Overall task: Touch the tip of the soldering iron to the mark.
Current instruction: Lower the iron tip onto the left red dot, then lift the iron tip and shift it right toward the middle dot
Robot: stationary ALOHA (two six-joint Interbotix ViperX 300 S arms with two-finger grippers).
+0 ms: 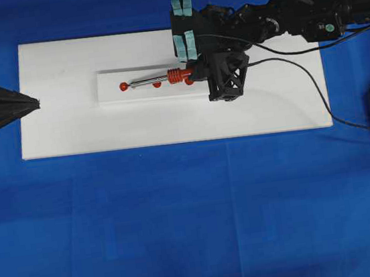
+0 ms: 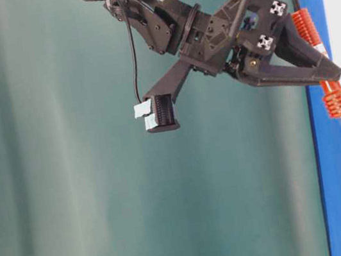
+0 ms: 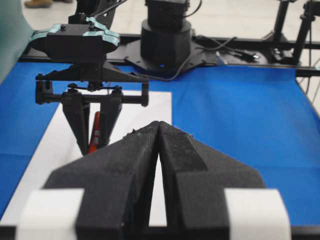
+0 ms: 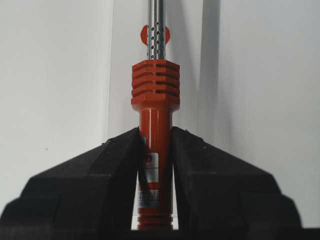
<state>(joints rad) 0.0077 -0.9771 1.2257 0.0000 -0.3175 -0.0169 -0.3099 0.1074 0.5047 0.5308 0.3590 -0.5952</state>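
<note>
Pinching the soldering iron (image 4: 155, 150) by its red-orange handle, the right hand (image 4: 155, 165) has its jaws pressed tight on both sides, just behind the ribbed collar. That looks the sensible spot: the tool seems light and stiff, but the smooth handle could slip or twist. Further out, the thin silver shaft crosses the middle red dot and its tip sits by the far red dot (image 1: 124, 86), so from overhead it appears at the target. The raised white strip (image 1: 112, 97) is narrow, yet the white board (image 1: 69, 132) and blue bench (image 1: 181, 213) leave open room. Far off, the left hand (image 1: 32, 102) waits pressed together, well apart.
</note>
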